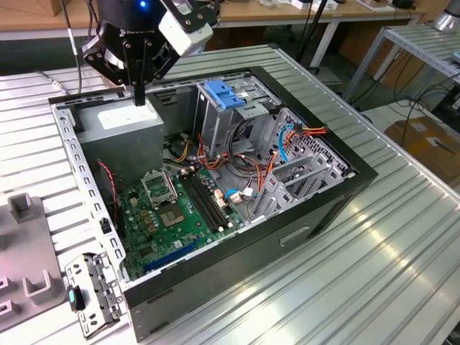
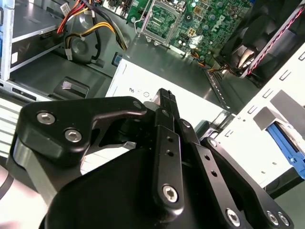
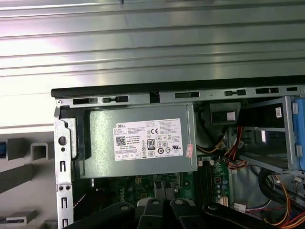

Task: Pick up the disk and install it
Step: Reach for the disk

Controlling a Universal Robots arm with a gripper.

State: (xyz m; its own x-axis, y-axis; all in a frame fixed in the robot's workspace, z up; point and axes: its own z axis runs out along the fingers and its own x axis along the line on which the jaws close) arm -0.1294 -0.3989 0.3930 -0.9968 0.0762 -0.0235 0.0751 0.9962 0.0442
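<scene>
your pincer (image 1: 139,95) hangs closed, fingertips together and gripping nothing, just above the boxy grey power supply (image 1: 118,118) in the upper left of the exterior view. the open black case (image 1: 237,277) holds that box, a green motherboard (image 1: 172,208), a tall perforated metal cage (image 1: 210,126) and coloured cables. the disk (image 2: 286,143) shows as a blue plastic edge in a pale holder outside the case, lower right of the second wrist view.

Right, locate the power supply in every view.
Exterior view: power supply in the case's corner at the exterior view's upper left, under the claw.
Second wrist view: pale box just beyond the claw, before the motherboard.
First wrist view: labelled box between the case's rim and motherboard.
Shared landmark: the motherboard.
</scene>
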